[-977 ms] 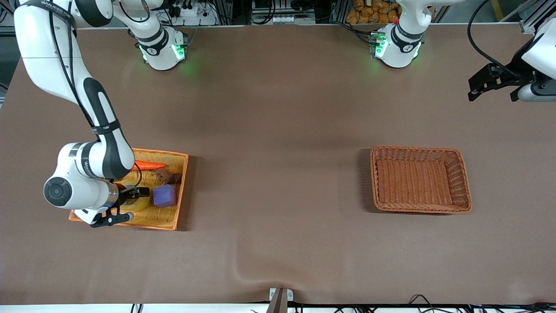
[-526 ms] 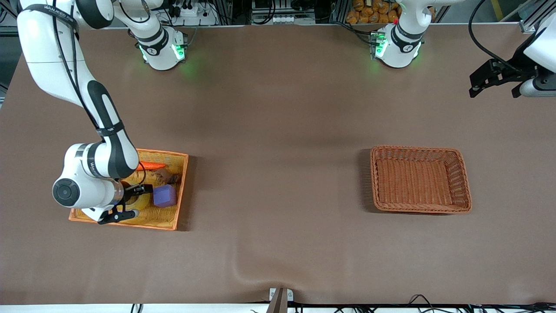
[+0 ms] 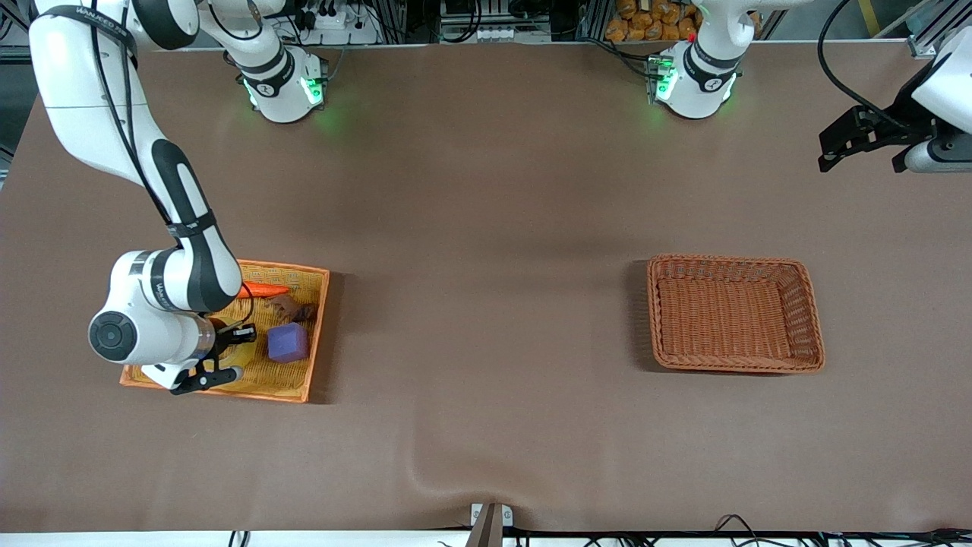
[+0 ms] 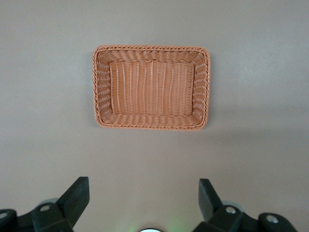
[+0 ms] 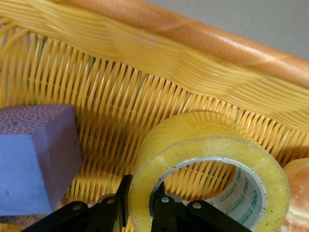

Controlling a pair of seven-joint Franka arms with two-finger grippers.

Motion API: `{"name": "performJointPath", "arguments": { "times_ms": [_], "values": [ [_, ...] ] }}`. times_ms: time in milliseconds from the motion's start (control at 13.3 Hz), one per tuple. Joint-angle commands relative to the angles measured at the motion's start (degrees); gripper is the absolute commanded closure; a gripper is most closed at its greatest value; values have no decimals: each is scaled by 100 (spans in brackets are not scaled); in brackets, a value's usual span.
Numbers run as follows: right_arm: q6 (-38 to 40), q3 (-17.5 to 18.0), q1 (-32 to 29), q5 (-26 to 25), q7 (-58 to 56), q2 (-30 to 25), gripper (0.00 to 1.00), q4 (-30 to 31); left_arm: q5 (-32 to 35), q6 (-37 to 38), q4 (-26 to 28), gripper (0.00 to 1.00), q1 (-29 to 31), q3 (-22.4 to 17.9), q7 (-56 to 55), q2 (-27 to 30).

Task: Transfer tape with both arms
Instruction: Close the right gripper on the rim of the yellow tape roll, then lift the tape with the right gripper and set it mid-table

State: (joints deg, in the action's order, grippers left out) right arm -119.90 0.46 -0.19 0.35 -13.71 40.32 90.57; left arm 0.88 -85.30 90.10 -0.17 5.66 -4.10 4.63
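Observation:
The tape, a yellowish translucent roll, stands tilted in the yellow wicker basket. My right gripper is shut on the roll's wall, with one finger inside the hole and one outside. In the front view my right gripper is low in that basket and its wrist hides part of the tape. My left gripper waits open and empty, held up over the left arm's end of the table. Its fingers stand wide apart in the left wrist view.
In the yellow basket lie a purple block, also in the right wrist view, an orange carrot, a brown toy and an orange-and-white croissant toy. An empty brown wicker basket sits toward the left arm's end.
My right hand has shifted over the tape in the yellow basket, and the roll that showed beside it a second ago is now partly covered. The left gripper has hardly moved.

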Motion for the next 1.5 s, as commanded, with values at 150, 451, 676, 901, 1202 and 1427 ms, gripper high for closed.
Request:
{"name": "performJointPath", "arguments": {
  "times_ms": [150, 451, 676, 901, 1202, 1427],
  "values": [
    [711, 16, 36, -8, -98, -507, 100, -127, 44, -13, -18, 0, -10, 5, 85, 64],
    [1739, 33, 186, -8, -149, -675, 100, -794, 52, -22, -27, 0, -1, 5, 93, 38],
    [2120, 532, 194, 0, -440, -929, 100, -1050, 105, -22, -10, 0, -27, 5, 94, 55],
    [2076, 1287, 247, 0, -650, -1053, 100, -1050, 97, 14, -1, 0, -18, 5, 94, 64],
    [1462, 1826, 641, 0, -853, -974, 100, -1024, 97, 22, -1, 0, -18, 5, 85, 47],
    [392, 1774, 1650, -113, -774, -808, 94, -989, 97, 5, -10, 0, -53, 5, 85, 29]
  ]
}}
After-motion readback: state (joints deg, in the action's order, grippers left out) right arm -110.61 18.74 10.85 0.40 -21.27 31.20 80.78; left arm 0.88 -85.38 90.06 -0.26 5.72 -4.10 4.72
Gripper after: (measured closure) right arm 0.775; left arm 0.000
